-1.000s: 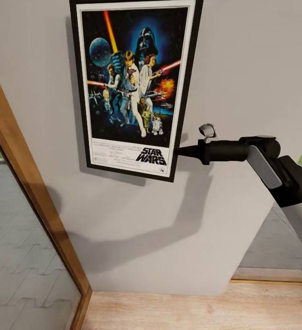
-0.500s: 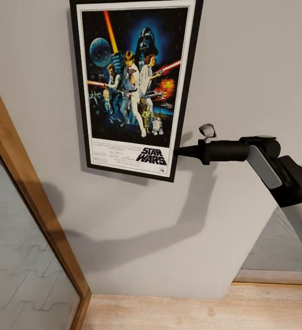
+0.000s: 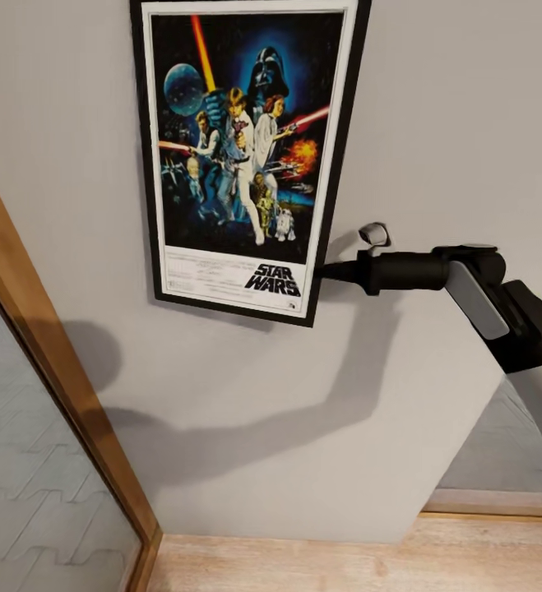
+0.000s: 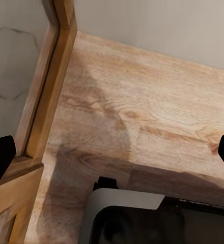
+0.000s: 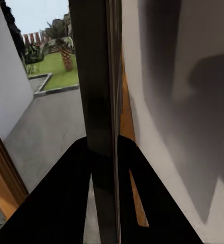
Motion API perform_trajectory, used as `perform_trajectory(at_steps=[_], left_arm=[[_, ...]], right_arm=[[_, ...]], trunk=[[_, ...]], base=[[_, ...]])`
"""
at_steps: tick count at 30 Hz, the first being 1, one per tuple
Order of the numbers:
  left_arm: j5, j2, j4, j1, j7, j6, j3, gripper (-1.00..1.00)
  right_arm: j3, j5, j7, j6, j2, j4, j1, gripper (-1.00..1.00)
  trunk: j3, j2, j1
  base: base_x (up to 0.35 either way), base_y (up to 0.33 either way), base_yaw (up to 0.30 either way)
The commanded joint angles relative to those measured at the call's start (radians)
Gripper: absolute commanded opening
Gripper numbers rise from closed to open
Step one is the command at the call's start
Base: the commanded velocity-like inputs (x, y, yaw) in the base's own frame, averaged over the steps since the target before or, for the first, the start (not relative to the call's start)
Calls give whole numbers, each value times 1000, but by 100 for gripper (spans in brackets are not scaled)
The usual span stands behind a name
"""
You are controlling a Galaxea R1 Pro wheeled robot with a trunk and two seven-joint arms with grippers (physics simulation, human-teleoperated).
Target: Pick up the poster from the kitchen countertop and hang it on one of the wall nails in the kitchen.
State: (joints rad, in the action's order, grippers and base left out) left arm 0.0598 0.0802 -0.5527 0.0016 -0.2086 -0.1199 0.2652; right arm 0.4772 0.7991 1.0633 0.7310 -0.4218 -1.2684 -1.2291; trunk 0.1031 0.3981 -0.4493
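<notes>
The Star Wars poster (image 3: 246,156) stands upright against the grey wall (image 3: 443,107), slightly tilted, its top cut off by the head view's edge. My right gripper (image 3: 321,271) reaches in from the right and is shut on the poster's black frame near its lower right corner. In the right wrist view the frame's edge (image 5: 98,91) runs as a dark strip between the two fingers (image 5: 56,198). My left gripper (image 4: 112,152) hangs open over the wooden floor (image 4: 152,112), nothing between its fingers. Any wall nail is hidden behind the poster. The kitchen countertop is out of view.
A wooden door frame (image 3: 57,370) with a glass pane runs down the left side. Light wood floor (image 3: 345,559) lies below the wall. A glazed opening (image 3: 501,444) to paving outside sits at the lower right. Part of my own base (image 4: 152,218) lies under the left gripper.
The whole head view has shifted a little, so the camera moved. The right gripper keeps its hold on the poster's edge at the same spot.
</notes>
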Motion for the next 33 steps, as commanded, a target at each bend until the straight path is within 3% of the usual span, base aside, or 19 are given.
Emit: perform_trajectory(at_steps=[1,9,19,28,29,33], left_arm=[[6,0,-1,0,-8,-3,3,100],[6,0,-1,0,-8,-3,3,100],[6,0,-1,0,-8,-3,3,100],[6,0,-1,0,-8,-3,3,100],[6,0,-1,0,-8,-3,3,100],[6,0,-1,0,-8,-3,3,100]], right_arm=[[-4,1,-3,0,-7,1,4,-100],[-40,184,-3,80,-8,-17,51,-100],[-40,419,-3,173,-8,-8,57,-100],[-40,516,-3,185,-8,-9,57,-100],[-40,-9,-3,-4,-8,1,57,-100],[-40,-9,-3,-4,-8,1,57,-100]], trunk=[[2,2,-1],[2,2,-1],[2,2,-1],[2,2,-1],[2,2,-1],[2,2,-1]], base=[[0,0,0],[0,0,0],[0,0,0],[0,0,0],[0,0,0],[0,0,0]])
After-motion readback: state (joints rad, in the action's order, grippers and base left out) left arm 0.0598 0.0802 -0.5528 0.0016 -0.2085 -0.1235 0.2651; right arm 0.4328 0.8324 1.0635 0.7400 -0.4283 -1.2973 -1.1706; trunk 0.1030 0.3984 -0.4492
